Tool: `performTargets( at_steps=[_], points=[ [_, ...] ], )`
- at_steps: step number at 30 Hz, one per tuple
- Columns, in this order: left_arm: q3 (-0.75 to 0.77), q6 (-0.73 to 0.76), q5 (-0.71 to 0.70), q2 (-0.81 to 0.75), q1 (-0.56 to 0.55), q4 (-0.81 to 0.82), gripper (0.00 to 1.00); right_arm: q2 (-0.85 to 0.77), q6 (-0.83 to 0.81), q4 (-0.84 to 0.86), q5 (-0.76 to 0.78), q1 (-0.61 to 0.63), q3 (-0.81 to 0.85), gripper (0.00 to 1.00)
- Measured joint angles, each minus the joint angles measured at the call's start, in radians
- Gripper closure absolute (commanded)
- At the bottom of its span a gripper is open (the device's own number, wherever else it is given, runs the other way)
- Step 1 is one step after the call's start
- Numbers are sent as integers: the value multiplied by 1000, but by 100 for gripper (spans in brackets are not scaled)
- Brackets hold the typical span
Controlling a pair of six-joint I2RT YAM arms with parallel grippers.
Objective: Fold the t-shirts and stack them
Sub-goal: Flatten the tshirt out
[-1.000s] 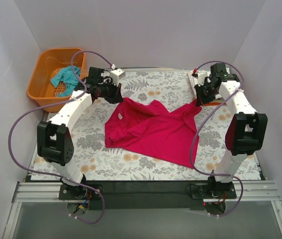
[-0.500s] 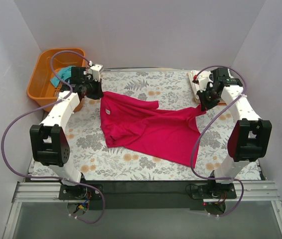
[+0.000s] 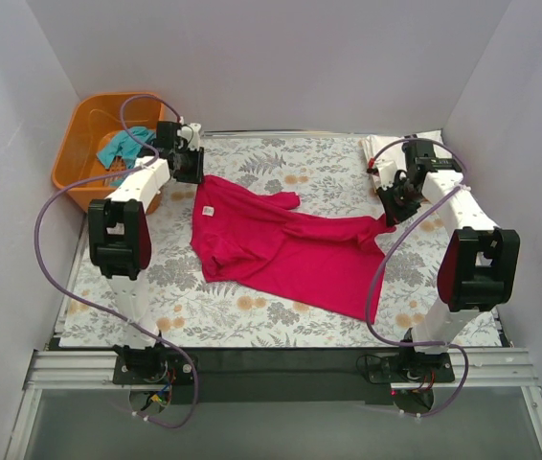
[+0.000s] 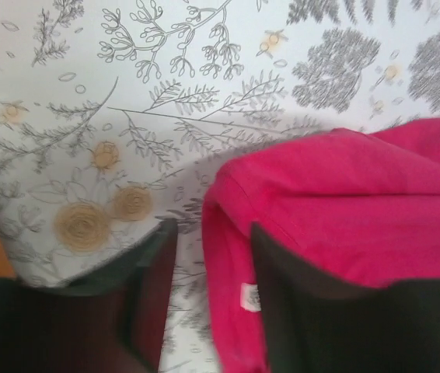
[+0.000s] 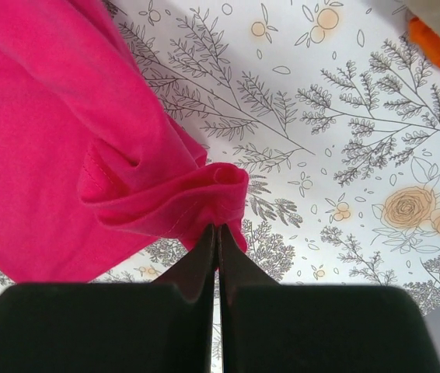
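Note:
The magenta-red t-shirt (image 3: 290, 244) lies spread, slightly rumpled, across the middle of the floral table. My left gripper (image 3: 190, 171) is open at its back-left corner. In the left wrist view (image 4: 212, 233) the shirt's edge (image 4: 344, 194), with a small white label, lies between the parted jaws. My right gripper (image 3: 391, 203) is shut on a bunched fold of the shirt's right corner (image 5: 212, 183), low over the table (image 5: 218, 227). The teal t-shirt (image 3: 123, 146) lies crumpled in the basket. A white shirt with black marks is not clearly in view.
The orange plastic basket (image 3: 70, 163) stands at the back left, beside the left arm. A pale item with an orange part (image 3: 378, 153) lies at the back right, mostly behind the right arm; its edge also shows in the right wrist view (image 5: 438, 31). Walls enclose three sides.
My left gripper carried the shirt's corner left and back, stretching the shirt wider, and now stands open over it. My right gripper shifted slightly toward the near side, still shut on its corner.

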Motion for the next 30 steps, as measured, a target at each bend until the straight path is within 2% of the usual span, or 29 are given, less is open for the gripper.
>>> performTargets(
  at_steps=[2,3,5,7,12,15,17,22,24,25,26,28,30],
  points=[
    [35,0,33,18,6,-21,45,0,0,-2,-2,0,9,99],
    [39,1,61,14,12,-33,36,0,0,-4,-5,-1,21,99],
    [23,27,135,-20,27,-50,32,-1,-3,-9,-14,-2,42,99],
    [-62,76,204,-109,39,-49,27,-11,-13,-14,-31,-3,54,99],
    [-281,223,335,-422,47,-163,26,-82,-39,-40,-58,-4,45,99],
    [-397,296,360,-550,16,-187,27,-102,-42,-49,-55,-4,31,99],
    [-507,342,351,-605,-27,-201,29,-83,-39,-48,-46,-4,30,99],
    [-705,404,294,-605,-102,-217,30,33,8,-49,1,-4,85,99],
    [-747,414,272,-605,-105,-221,31,91,38,-43,29,-4,139,78],
    [-760,416,262,-605,-106,-220,31,111,47,-40,41,-3,159,65],
    [-769,416,253,-605,-108,-215,32,128,63,-37,53,-1,179,45],
    [-784,417,235,-605,-113,-201,34,135,71,-28,68,2,186,34],
    [-801,422,221,-607,-121,-195,38,117,61,-23,75,5,173,31]
  ],
)
